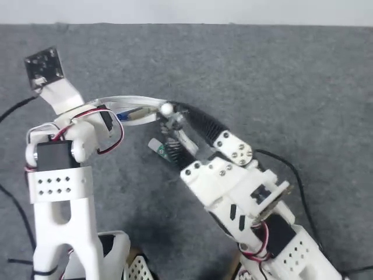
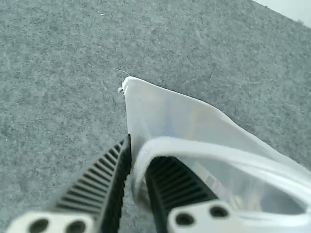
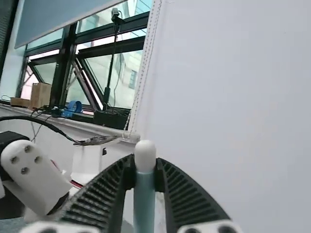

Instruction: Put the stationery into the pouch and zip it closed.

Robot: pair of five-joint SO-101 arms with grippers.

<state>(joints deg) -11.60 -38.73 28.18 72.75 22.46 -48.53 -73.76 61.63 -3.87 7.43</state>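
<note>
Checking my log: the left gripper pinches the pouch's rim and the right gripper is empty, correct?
No. The right gripper is shut on a white-tipped pen, per the right wrist view; the left gripper does pinch the rim of the pouch.

No writing or number is legible; the white-and-green stationery piece [image 1: 158, 149] may carry some print, too small to make out.

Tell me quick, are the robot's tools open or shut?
Left tool: shut on the pouch edge.
Right tool: shut on a pen.
</note>
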